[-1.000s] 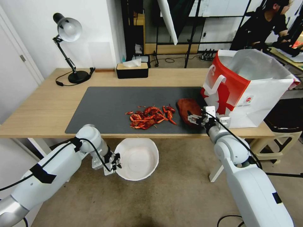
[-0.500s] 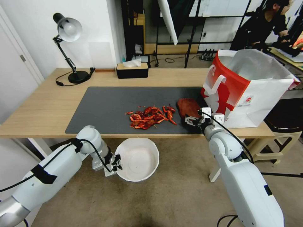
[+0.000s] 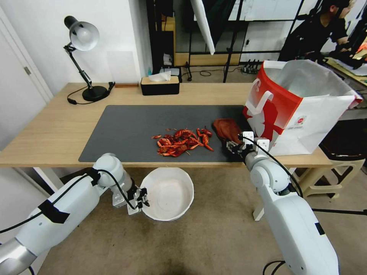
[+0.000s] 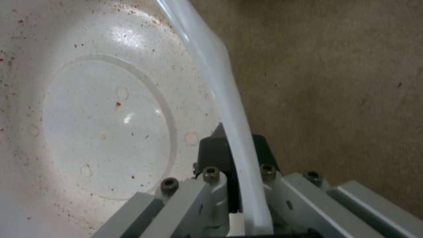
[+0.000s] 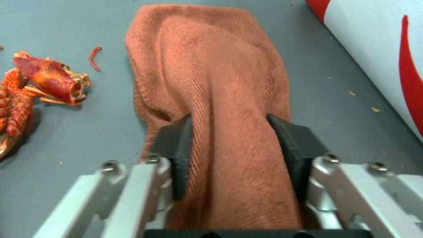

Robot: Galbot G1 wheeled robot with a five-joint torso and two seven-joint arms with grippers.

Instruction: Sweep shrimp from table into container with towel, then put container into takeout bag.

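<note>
Red-orange shrimp (image 3: 182,142) lie heaped mid-mat on the table (image 3: 46,130), near the front edge. Towel (image 3: 228,130) sits just to their right, bunched, its long axis running away from the robot. Right gripper (image 3: 232,146) is closing its fingers on the towel's near end, the cloth between the pads (image 5: 178,155). The pile lies leftward of those fingers, so I judge the sweep goes left and toward the edge. Container (image 3: 168,194) hangs below that edge, under the pile, left gripper (image 3: 142,198) clamped on its rim. Takeout bag (image 3: 302,107) stands at far right.

Beige carpet (image 3: 214,236), white wall (image 3: 42,34), desk lamp (image 3: 82,36).
</note>
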